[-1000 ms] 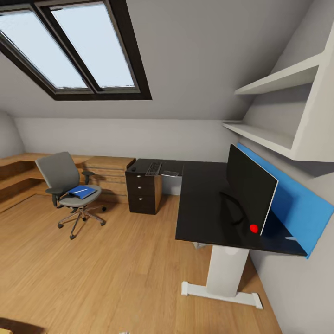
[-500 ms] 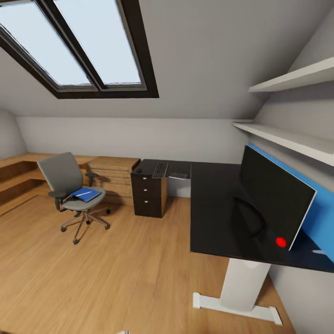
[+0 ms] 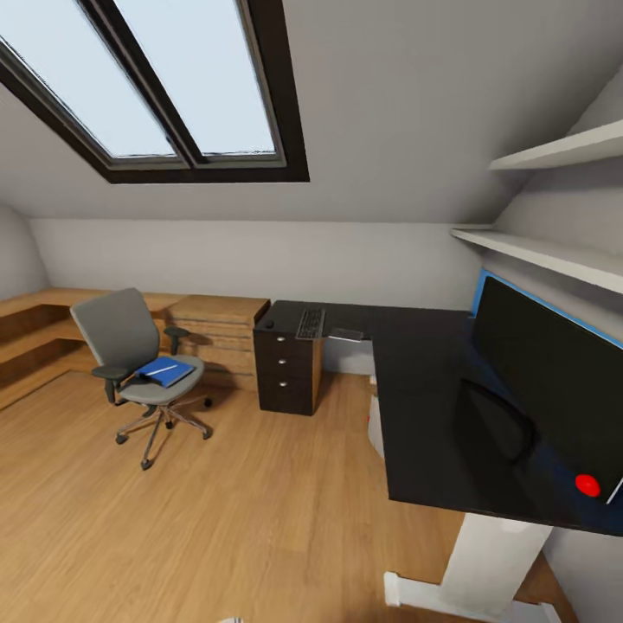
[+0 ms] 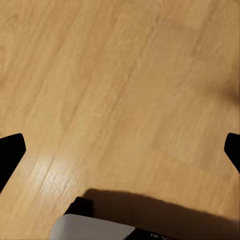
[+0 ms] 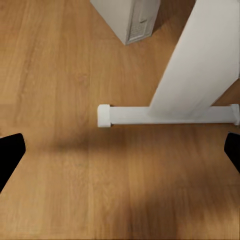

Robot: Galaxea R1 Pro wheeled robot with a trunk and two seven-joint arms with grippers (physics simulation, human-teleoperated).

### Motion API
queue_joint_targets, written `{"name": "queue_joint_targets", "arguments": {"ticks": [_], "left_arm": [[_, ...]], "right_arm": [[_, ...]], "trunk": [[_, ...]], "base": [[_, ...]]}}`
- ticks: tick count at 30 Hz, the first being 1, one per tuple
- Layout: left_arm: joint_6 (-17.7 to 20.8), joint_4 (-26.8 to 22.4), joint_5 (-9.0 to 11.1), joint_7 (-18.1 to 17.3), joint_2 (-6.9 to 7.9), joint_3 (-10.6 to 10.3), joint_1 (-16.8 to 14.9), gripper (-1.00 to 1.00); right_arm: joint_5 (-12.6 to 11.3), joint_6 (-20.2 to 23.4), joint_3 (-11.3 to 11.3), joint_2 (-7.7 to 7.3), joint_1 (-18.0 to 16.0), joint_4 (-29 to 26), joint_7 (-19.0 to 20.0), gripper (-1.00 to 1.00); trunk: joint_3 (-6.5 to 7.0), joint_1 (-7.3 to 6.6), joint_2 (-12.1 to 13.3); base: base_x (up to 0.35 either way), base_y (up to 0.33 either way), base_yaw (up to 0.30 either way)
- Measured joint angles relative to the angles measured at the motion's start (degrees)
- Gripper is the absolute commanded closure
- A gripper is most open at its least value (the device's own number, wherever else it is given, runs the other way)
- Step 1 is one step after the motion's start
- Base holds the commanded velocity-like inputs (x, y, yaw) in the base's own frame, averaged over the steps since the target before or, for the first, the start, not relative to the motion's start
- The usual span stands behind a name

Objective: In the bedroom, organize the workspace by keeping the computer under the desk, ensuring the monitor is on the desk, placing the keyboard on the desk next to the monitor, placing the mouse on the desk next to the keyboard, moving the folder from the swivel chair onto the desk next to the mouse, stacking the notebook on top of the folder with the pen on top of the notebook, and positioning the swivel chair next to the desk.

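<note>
The desk (image 3: pixel 433 381) runs L-shaped along the right wall and the far wall, black-topped, with its drawer unit (image 3: pixel 288 368) at the far end. The monitor (image 3: pixel 554 385) stands on the near right part of the desk, in front of a blue panel (image 3: pixel 478 290). The keyboard (image 3: pixel 310 324) lies on the far part of the desk above the drawers, with the mouse (image 3: pixel 269 324) near it on its left and a flat grey item (image 3: pixel 348 333) on its right. The chair (image 3: pixel 138 359) stands on the wood floor (image 3: pixel 199 510), well apart from the desk, left of a light-wood chest (image 3: pixel 218 333). On its seat lies a blue flat item (image 3: pixel 166 371) with the pen (image 3: pixel 159 369) on top.

The left claw (image 4: pixel 120 150) hangs over bare floor, fingertips (image 4: pixel 10 152) wide apart, holding nothing. The right claw (image 5: pixel 120 150) is likewise spread wide and empty, over the floor just beside the desk's white leg (image 5: pixel 192 70) and foot bar (image 5: pixel 165 115); a white box (image 5: pixel 127 17) stands beyond.
</note>
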Motion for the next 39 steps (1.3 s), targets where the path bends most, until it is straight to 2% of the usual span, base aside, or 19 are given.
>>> {"name": "queue_joint_targets", "arguments": {"ticks": [3, 6, 11, 20, 39], "left_arm": [[0.0, 0.0, 0.0, 0.0, -0.16, 0.0, 0.0, -1.00], [0.0, 0.0, 0.1, 0.0, -0.32, 0.0, 0.0, -1.00], [0.0, 0.0, 0.1, 0.0, -0.35, 0.0, 0.0, -1.00], [0.0, 0.0, 0.1, 0.0, -0.36, 0.1, 0.0, -1.00], [-0.1, 0.0, 0.4, 0.0, 0.06, 0.7, 0.0, -1.00]], "right_arm": [[0.0, 0.0, 0.0, 0.00, 0.0, 0.0, 0.0, -1.00], [0.0, -0.1, 2.6, 0.00, 0.0, 0.0, 0.2, -1.00], [0.0, -0.1, 4.1, 0.01, 0.0, 0.0, 0.3, -1.00], [0.0, -0.1, 4.5, 0.03, 0.0, 0.0, 0.3, -1.00], [-0.1, 0.0, 4.3, -0.11, 0.0, 0.5, 0.2, -1.00]], "trunk": [[0.00, 0.00, 0.0], [0.00, 0.00, 0.0], [0.00, 0.00, 0.0], [0.00, 0.00, 0.0], [0.00, 0.00, 0.0]], "base": [[0.261, 0.246, -0.017], [0.261, 0.246, -0.157], [0.261, 0.246, -0.238], [0.261, 0.246, -0.201], [0.261, 0.246, -0.011]]}}
